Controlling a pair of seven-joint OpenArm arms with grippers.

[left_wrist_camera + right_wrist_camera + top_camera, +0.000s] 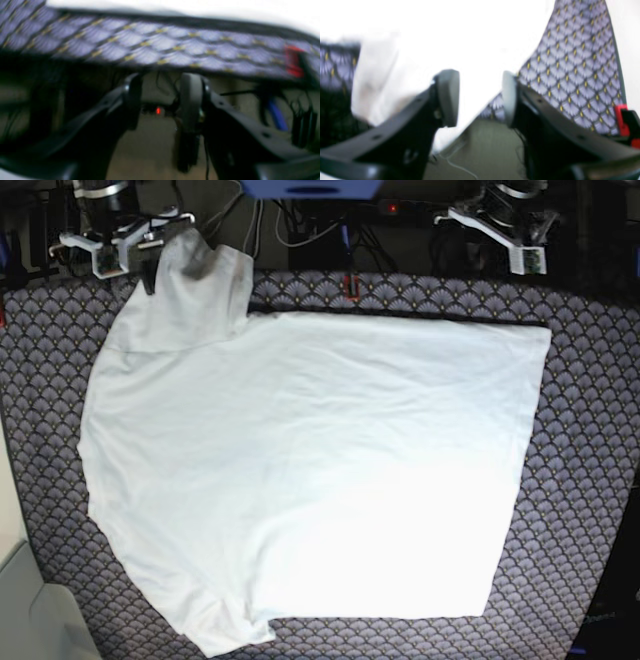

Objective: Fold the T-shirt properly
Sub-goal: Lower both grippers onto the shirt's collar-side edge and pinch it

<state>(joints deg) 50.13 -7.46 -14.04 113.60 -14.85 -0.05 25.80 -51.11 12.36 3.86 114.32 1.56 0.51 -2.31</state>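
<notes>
The T-shirt (310, 470) lies spread flat across the patterned cloth (590, 410), one sleeve bunched at the far left beside the right gripper (480, 97). That gripper's fingers stand apart and seem to hold nothing, though the view is blurred. The left gripper (160, 100), far right, is likewise spread and empty.

T-shirt (310, 470): thin matt wrinkly cloth; tablecloth (590, 430): patterned woven fabric.
</notes>
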